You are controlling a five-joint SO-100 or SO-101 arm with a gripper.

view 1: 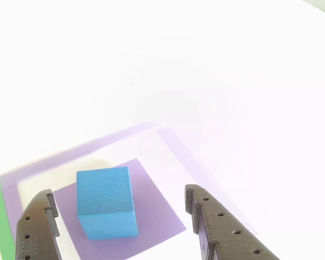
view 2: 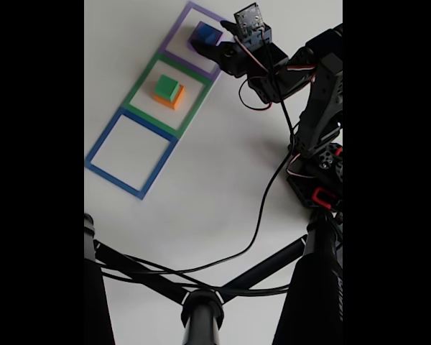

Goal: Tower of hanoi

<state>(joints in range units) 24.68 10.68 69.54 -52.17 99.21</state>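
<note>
The small blue cube (view 1: 105, 200) sits on top of the purple block (view 1: 157, 211), inside the flat purple square outline (view 1: 70, 154). My gripper (view 1: 118, 192) is open, with one dark finger (view 1: 38, 227) to the cube's left and the other to its right, both clear of it. In the fixed view the same blue cube (view 2: 206, 32) and purple block (view 2: 196, 44) lie at the top, with the gripper (view 2: 214, 37) reaching in from the right. A green block (view 2: 167, 86) rests on an orange-yellow block (view 2: 174, 99) inside the green outline (view 2: 140, 80).
The blue square outline (view 2: 129, 152) lies at the lower left of the row with nothing inside. The arm's base (view 2: 320, 172) stands at the right, with a black cable (view 2: 258, 223) trailing down. Dark stand legs (view 2: 201, 302) cross the bottom of the fixed view.
</note>
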